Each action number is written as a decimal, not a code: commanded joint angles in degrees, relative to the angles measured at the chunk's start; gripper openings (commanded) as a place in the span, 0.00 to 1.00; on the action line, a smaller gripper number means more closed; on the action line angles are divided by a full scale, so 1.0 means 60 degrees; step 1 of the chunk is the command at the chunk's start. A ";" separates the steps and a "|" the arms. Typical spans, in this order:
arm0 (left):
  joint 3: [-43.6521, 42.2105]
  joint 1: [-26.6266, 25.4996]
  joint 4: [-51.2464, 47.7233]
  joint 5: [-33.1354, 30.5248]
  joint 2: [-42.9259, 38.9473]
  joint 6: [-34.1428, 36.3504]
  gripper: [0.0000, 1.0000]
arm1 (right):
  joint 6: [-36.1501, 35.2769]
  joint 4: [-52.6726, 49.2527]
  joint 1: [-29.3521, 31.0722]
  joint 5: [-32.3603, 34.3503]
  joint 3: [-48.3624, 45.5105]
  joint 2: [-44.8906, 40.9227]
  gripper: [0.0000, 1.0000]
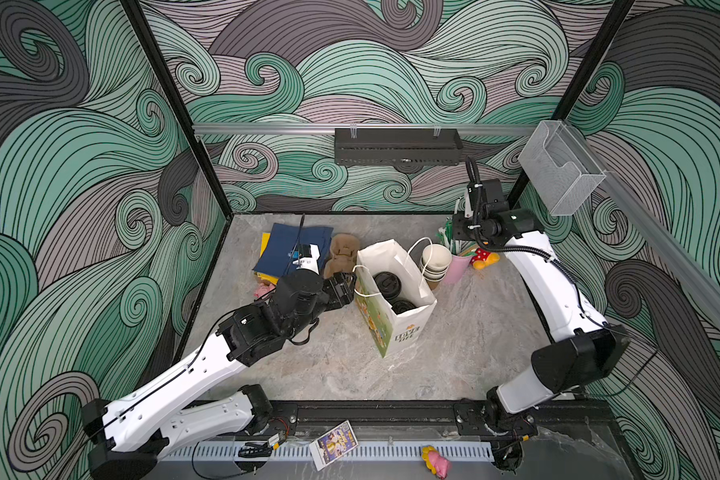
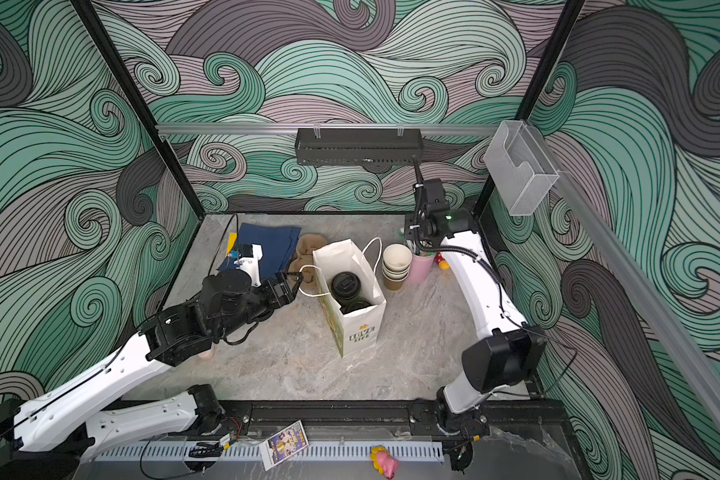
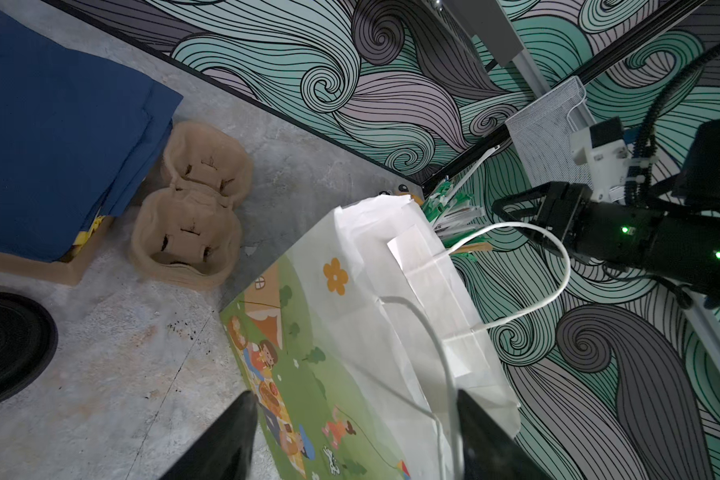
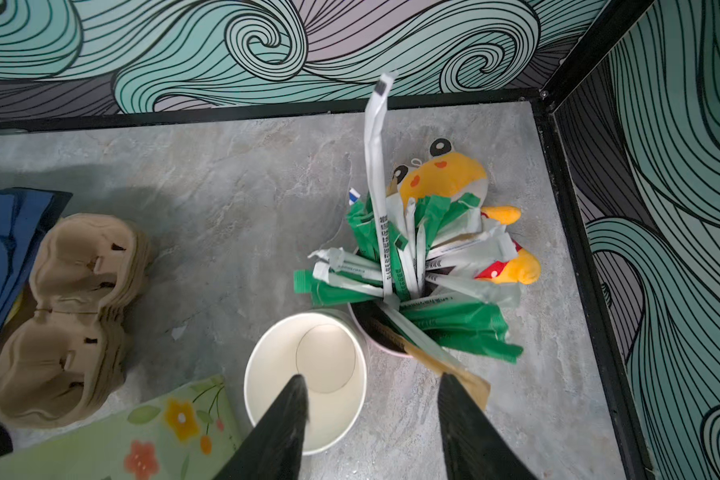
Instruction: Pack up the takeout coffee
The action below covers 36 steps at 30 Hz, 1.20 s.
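Observation:
A white paper bag (image 1: pixel 408 328) with a green picture side (image 3: pixel 308 357) stands open mid-table. Inside it show two black sip lids (image 1: pixel 386 284) (image 1: pixel 402 306); the cups under them are hidden. A stack of empty paper cups (image 1: pixel 435 259) (image 4: pixel 308 374), cream-white inside, stands right of the bag. My left gripper (image 3: pixel 354 415) (image 2: pixel 294 282) is open at the bag's left rim, with the rim and white handle cord (image 3: pixel 445 374) between its jaws. My right gripper (image 4: pixel 375 415) (image 1: pixel 458 239) hovers open above the cup stack and straws, holding nothing.
A pink cup (image 1: pixel 458 268) of wrapped straws (image 4: pixel 412 266) stands beside the stack, with a yellow plush toy (image 4: pixel 445 178) behind it. Brown pulp carriers (image 1: pixel 341 253) (image 3: pixel 192 208) and a blue folded cloth (image 1: pixel 292 249) lie at the back left. The back wall is close.

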 commanded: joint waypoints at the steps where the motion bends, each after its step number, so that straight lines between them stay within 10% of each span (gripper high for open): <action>1: 0.0283 0.0114 0.0051 -0.0351 0.0064 0.0290 0.75 | -0.0561 0.0759 -0.0124 0.0214 0.0426 0.0325 0.50; 36: 0.0092 0.0226 0.0293 -0.0435 0.0085 0.0130 0.73 | -0.1102 0.1932 -0.0291 0.1228 0.1284 0.2389 0.18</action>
